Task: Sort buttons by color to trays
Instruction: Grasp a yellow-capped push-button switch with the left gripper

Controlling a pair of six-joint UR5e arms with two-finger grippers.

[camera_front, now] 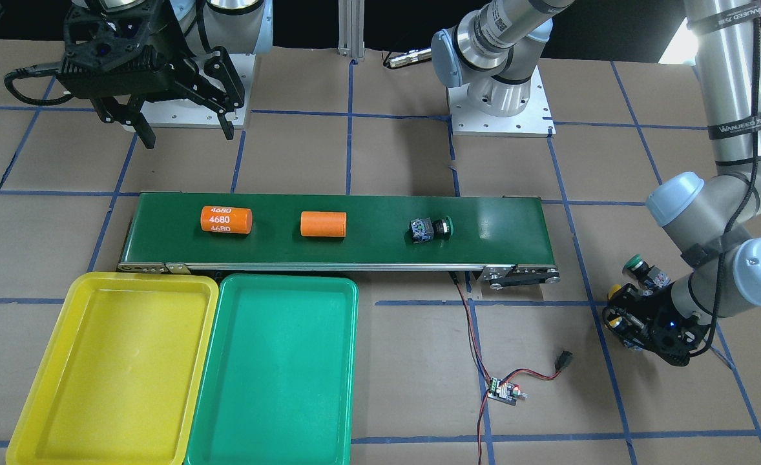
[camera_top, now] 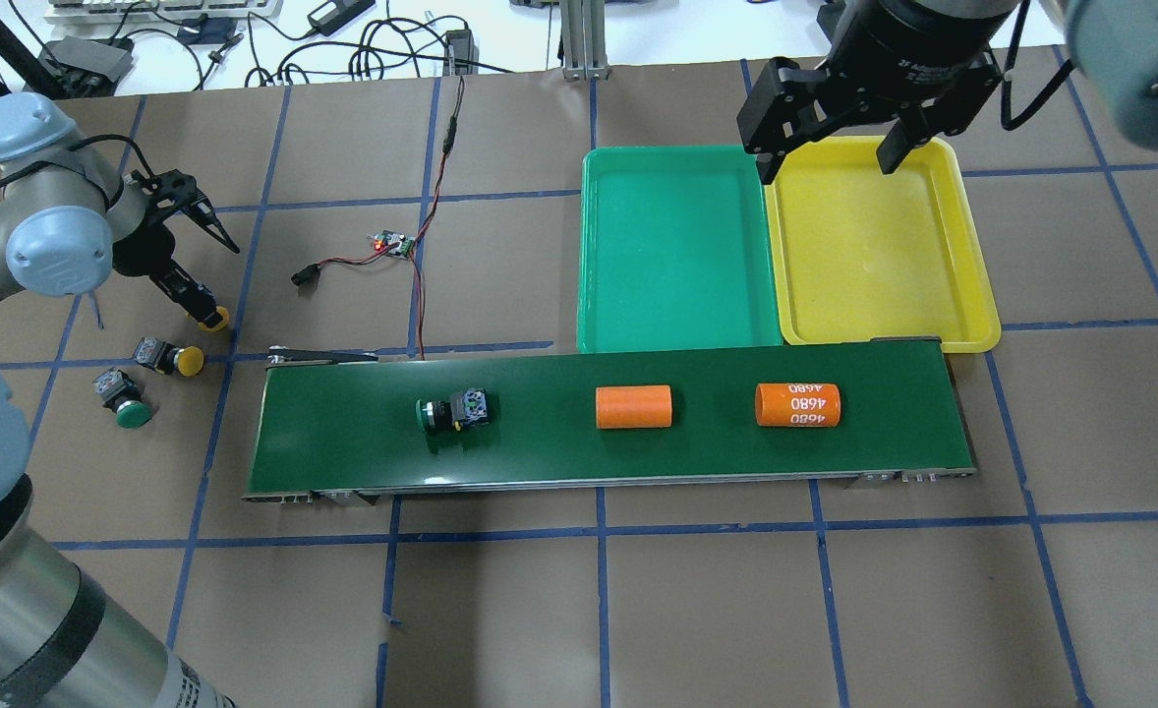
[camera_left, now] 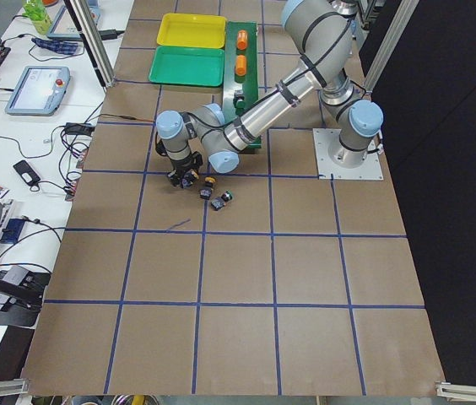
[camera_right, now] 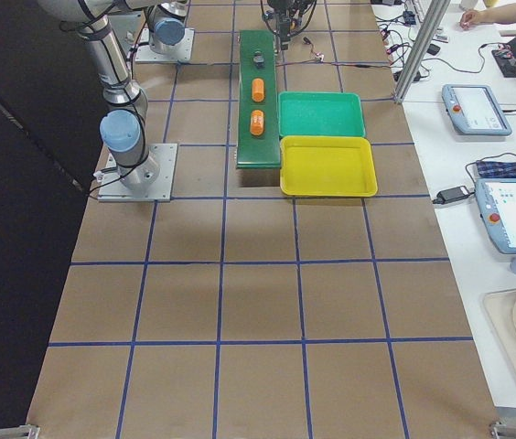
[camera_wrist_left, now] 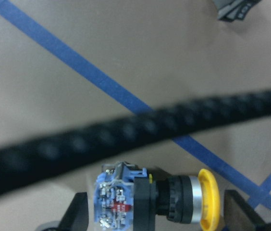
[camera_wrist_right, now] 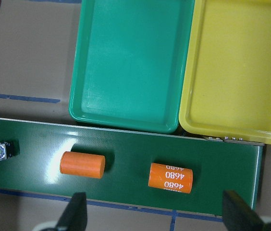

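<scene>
Buttons are found scattered: one green button (camera_top: 456, 410) on the conveyor belt (camera_top: 697, 462), a second green button (camera_top: 125, 405) and a yellow button (camera_top: 174, 360) on the tabletop (camera_top: 638, 610) to its left. Another yellow button (camera_wrist_left: 154, 204) is straddled by the spread fingers (camera_wrist_left: 78, 214) of the left gripper (camera_top: 223, 283); whether they touch it cannot be told. The right gripper (camera_top: 827, 162) is held high, wide open and empty.

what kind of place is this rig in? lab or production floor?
Most likely a robotics lab test cell: a paper-covered table taped into a blue grid, a short conveyor belt wired to a bare circuit board, and touchscreen pendants lying alongside.
</scene>
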